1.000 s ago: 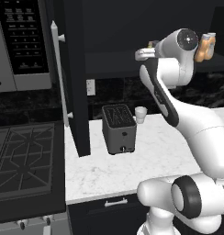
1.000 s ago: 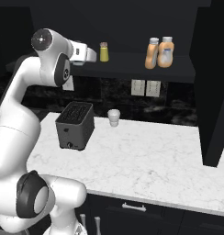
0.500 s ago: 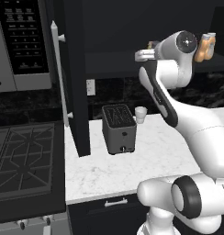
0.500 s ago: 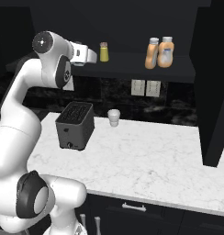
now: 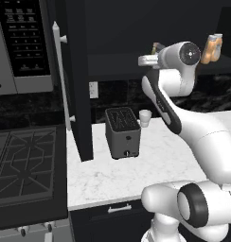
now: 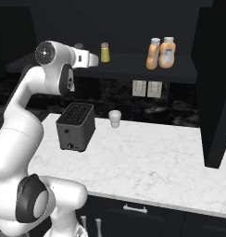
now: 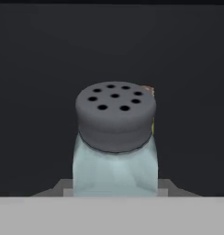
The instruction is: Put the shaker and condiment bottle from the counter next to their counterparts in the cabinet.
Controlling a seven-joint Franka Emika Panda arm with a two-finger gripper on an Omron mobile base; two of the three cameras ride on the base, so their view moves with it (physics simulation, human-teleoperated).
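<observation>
One shaker [image 7: 116,140] | pinched between gripper [image 7: 114,193] jaws | dark cap outward

Teal shaker [image 7: 114,149] upright at cabinet shelf [image 6: 133,69]; two orange bottles [image 6: 161,53] stand there

shelf [image 6: 133,69]: yellow shaker [image 6: 104,52] left, two orange bottles [image 6: 161,53] touching, right | counter [image 6: 147,166]: toaster [image 6: 75,126], white cup [image 6: 115,118] just beside | arm's hand [image 6: 84,59] reaches toward yellow shaker, claw apparently hidden
</observation>
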